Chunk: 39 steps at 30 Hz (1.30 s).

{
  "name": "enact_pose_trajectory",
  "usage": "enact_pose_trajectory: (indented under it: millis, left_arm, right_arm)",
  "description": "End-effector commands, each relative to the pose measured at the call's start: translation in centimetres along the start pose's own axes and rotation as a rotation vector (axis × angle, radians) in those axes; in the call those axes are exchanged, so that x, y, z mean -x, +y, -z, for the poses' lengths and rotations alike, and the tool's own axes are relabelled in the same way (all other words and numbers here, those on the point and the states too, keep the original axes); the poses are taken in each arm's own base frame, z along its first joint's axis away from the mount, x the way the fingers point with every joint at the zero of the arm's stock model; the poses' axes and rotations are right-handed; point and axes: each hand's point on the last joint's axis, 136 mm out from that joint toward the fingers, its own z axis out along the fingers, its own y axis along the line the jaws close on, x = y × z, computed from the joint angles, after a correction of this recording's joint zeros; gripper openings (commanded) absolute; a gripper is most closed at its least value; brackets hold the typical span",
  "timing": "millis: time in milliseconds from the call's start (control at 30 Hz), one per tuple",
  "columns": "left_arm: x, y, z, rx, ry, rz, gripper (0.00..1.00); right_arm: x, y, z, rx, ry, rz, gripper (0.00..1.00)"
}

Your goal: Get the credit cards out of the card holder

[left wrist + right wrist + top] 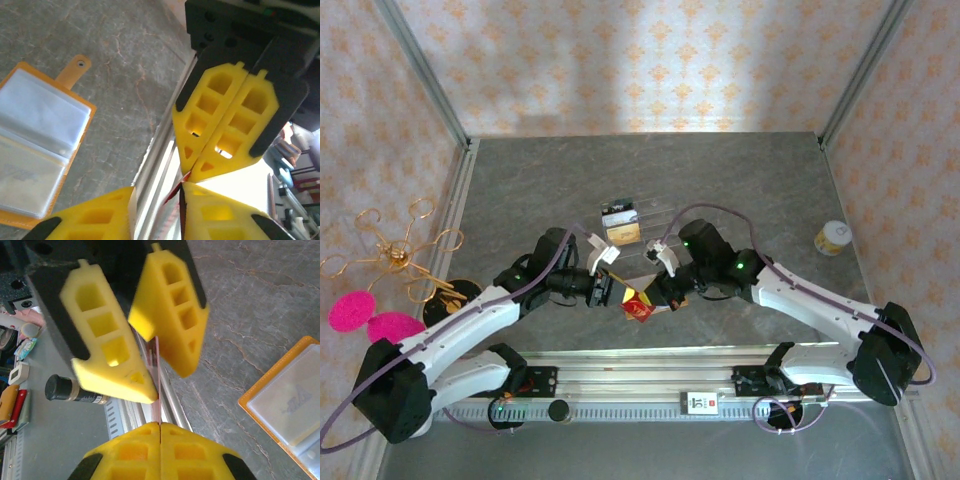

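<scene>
- It looked like a robot lab's test cell rather than a home.
- Patterned panels (650, 60) on bare aluminium posts (425, 72) boxed in a grey table (740, 170).
- A left arm (470, 320) and a right arm (810, 300) were bolted to a slotted rail (620, 375), trailing purple cable (720, 208).
- Odd props sat about: a gold stand (395, 255), pink pads (353, 310), a small jar (832, 238).

The left hand (616, 296) and the right hand (652, 299) are met tip to tip over the near middle of the tabletop (540, 190), with a credit card (157, 412) set on edge between them. The card holder (40, 135) is laid flat on the tabletop beside them. A card stand (620, 222) is placed behind them, and a small jar (832, 238) well apart to the right.
</scene>
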Motion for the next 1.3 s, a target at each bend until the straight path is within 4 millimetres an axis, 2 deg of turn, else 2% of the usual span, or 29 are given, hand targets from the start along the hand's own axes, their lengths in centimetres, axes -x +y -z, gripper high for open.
enact_pose_trajectory:
  millis: [0,167,200,267,333,367,467,500,567,667,767,867,967,1100,1200,1267]
  left_arm:
    - [0.7,-1.5,0.2,-0.071,0.003,-0.038,0.18]
    - [0.9,-1.8,0.1,-0.105,-0.025,-0.034,0.00]
    - [1.0,-1.7,0.1,-0.101,-0.031,-0.032,0.00]
    - [1.2,-1.4,0.1,-0.080,-0.041,-0.030,0.00]
    - [1.9,-0.9,0.3,-0.037,-0.078,-0.019,0.00]
    - [2.3,-0.5,0.4,-0.012,-0.107,-0.010,0.00]
    - [4.6,0.1,1.1,0.044,-0.244,0.001,0.00]
    - [5.6,0.4,1.5,0.072,-0.310,-0.002,0.00]
    - [7.6,0.9,2.6,0.124,-0.443,-0.029,0.00]
    - [11.2,1.2,4.2,0.192,-0.621,-0.130,0.00]
    - [14.9,1.2,4.4,0.252,-0.692,-0.259,0.00]
    - [17.8,2.6,3.4,0.329,-0.693,-0.367,0.00]
    - [20.1,4.8,1.2,0.381,-0.615,-0.436,0.00]
    - [21.8,7.7,-1.6,0.444,-0.517,-0.507,0.00]
    - [23.0,9.8,-2.7,0.504,-0.461,-0.527,0.00]
    - [23.5,10.4,-3.6,0.503,-0.431,-0.550,0.00]
  right_arm:
    - [1.2,0.9,0.6,0.007,-0.032,0.044,0.00]
    - [1.7,0.3,0.3,-0.016,-0.039,0.034,0.00]
    - [1.9,0.1,0.3,-0.025,-0.046,0.030,0.01]
    - [2.5,-0.4,0.6,-0.070,-0.071,0.023,0.13]
    - [3.4,-1.7,1.3,-0.167,-0.119,0.000,0.18]
    - [4.3,-2.1,2.6,-0.220,-0.180,-0.009,0.19]
    - [6.5,-4.6,6.6,-0.406,-0.386,-0.099,0.20]
    - [6.9,-5.4,8.4,-0.469,-0.467,-0.130,0.20]
    - [7.1,-6.1,10.2,-0.512,-0.558,-0.154,0.20]
    - [6.5,-7.7,12.1,-0.590,-0.652,-0.228,0.17]
    - [5.2,-9.6,12.8,-0.675,-0.678,-0.292,0.16]
    - [4.0,-10.8,12.8,-0.715,-0.674,-0.331,0.15]
    - [3.0,-11.6,12.5,-0.725,-0.668,-0.361,0.14]
    - [2.3,-12.0,11.8,-0.710,-0.669,-0.384,0.14]
    - [2.2,-12.3,11.6,-0.715,-0.659,-0.378,0.14]
    - [2.1,-12.3,11.5,-0.717,-0.652,-0.378,0.14]
